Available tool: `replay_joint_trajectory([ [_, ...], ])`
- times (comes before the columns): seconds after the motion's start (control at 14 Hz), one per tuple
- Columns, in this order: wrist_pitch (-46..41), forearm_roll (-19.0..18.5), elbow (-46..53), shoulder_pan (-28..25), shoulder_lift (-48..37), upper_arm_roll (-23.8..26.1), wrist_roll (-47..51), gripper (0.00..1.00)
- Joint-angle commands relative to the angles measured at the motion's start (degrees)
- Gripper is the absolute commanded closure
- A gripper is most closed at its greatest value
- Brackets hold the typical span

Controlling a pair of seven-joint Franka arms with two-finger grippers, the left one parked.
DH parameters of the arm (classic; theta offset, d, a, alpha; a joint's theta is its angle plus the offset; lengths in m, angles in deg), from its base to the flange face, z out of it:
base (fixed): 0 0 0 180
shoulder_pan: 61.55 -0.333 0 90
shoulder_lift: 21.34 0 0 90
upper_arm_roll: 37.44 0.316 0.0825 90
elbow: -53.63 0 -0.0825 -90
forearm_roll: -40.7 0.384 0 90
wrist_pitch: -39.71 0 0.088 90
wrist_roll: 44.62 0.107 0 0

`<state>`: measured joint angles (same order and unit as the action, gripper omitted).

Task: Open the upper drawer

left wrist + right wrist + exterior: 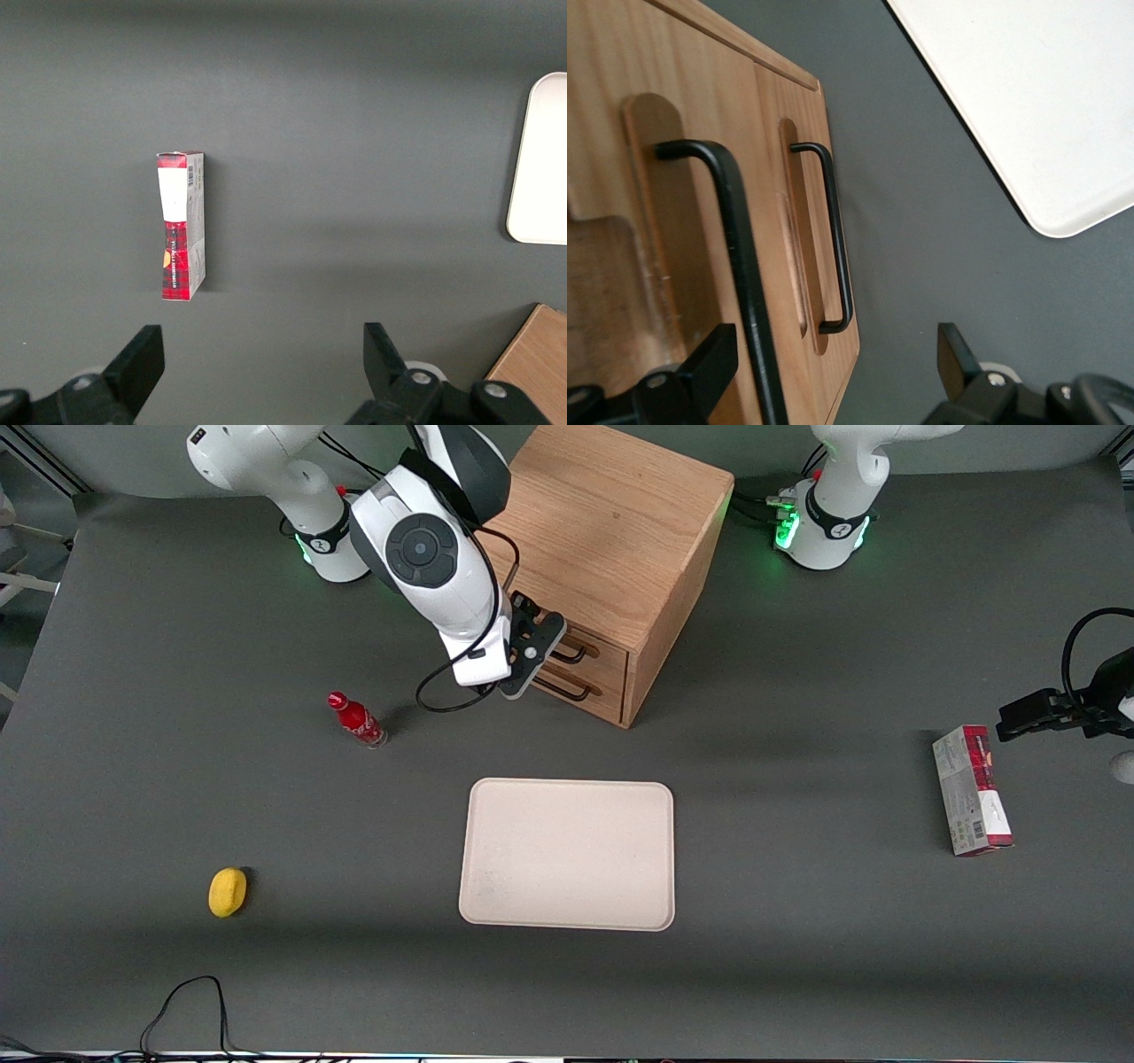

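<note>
The cube-shaped oak cabinet (611, 540) stands on the worktop (797, 957) with its two drawer fronts turned toward the working arm's end and slightly toward the front camera. The upper drawer (595, 646) is the one directly under the cabinet's top, shut flush, with its black wire bar handle (744, 274) running along the drawer's width — parallel to the matching handle of the lower drawer (831, 239) beneath it.

The pincer (530, 657) sits just in front of that upper drawer face, at handle height. In the right wrist view its two fingers (700, 372) stand wide apart, and the upper handle's bar passes between them, much closer to one finger than to the other; nothing is clamped, and I cannot tell whether the near finger already touches the bar. The bar's long axis crosses the gap between the fingers, so closing should catch it squarely.

My judgement: the approach is nearly finished and the grasp is not yet made — the coming move calls for centring slightly on the bar, closing, then pulling straight away from the cabinet front, along the drawer's slide
</note>
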<state>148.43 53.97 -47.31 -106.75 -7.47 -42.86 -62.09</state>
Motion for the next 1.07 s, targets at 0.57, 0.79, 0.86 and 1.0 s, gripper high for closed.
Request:
replay_joint_trajectory([
  [0.57,4.04,-2.81,-2.07,-0.06,1.25,-0.29,-1.17,0.0],
  [0.79,3.69,-2.81,-1.46,0.12,1.69,-0.38,-1.17,0.0],
  [0.86,3.69,-2.81,-1.45,0.38,1.69,-0.38,-1.17,0.0],
  [1.0,3.34,-2.81,-0.23,2.04,2.21,-0.38,-3.43,0.0],
])
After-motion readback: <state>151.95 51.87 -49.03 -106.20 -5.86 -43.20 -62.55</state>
